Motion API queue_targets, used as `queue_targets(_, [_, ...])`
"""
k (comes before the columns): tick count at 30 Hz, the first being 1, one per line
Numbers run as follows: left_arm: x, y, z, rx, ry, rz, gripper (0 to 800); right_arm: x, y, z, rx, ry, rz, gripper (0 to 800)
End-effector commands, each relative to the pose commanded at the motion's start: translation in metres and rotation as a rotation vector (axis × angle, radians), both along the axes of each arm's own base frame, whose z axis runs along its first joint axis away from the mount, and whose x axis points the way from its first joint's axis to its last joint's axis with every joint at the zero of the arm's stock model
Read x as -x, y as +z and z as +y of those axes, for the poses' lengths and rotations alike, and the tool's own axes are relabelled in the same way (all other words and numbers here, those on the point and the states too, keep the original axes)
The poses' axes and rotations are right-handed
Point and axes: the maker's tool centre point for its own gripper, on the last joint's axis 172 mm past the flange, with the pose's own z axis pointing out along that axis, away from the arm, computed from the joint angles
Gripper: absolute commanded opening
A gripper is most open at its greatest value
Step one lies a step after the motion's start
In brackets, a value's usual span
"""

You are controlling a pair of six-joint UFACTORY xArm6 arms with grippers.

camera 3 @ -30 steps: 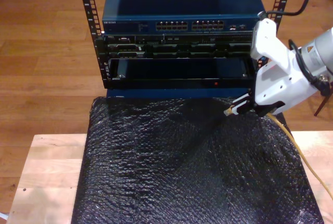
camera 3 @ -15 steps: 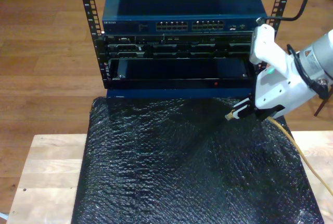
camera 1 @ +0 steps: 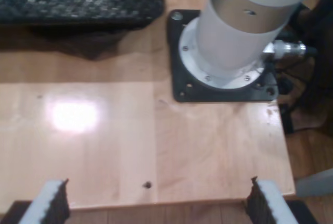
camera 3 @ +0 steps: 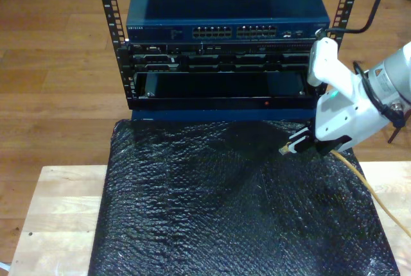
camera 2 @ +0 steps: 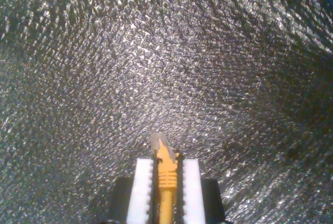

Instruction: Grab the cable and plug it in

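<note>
My second hand (camera 3: 297,144) is clamped on the cable (camera 2: 165,174) just behind its clear plug (camera 2: 158,141), holding it above the black bubble-wrap mat (camera 3: 225,212) near the rack (camera 3: 225,38). My first hand (camera 1: 153,203) has its pads (camera 1: 52,203) spread wide over the bare desk (camera 1: 130,140).

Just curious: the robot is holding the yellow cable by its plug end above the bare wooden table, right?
Not quite. My second gripper does hold the cable near its plug, but above the black mat, not bare wood, as the second wrist view shows.
</note>
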Motion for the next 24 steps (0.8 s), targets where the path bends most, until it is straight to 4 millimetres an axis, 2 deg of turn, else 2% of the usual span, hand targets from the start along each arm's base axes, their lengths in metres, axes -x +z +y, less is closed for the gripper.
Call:
queue_targets(6, [0.023, -0.034, -0.017, 0.005, 0.029, -0.030, 799, 0.003, -0.005, -0.004, 0.004, -0.006, 0.012, 0])
queue_targets(14, [0.052, -0.049, -0.051, 0.017, -0.003, 0.024, 799, 0.003, -0.010, -0.013, 0.006, -0.024, 0.021, 0])
queue_targets(21, [0.070, -0.067, -0.079, 0.033, -0.035, 0.042, 799, 0.007, -0.013, -0.015, 0.013, -0.022, 0.025, 0])
queue_targets(24, [0.072, -0.073, -0.081, 0.018, -0.039, 0.040, 799, 0.008, -0.016, -0.017, 0.018, -0.020, 0.029, 0])
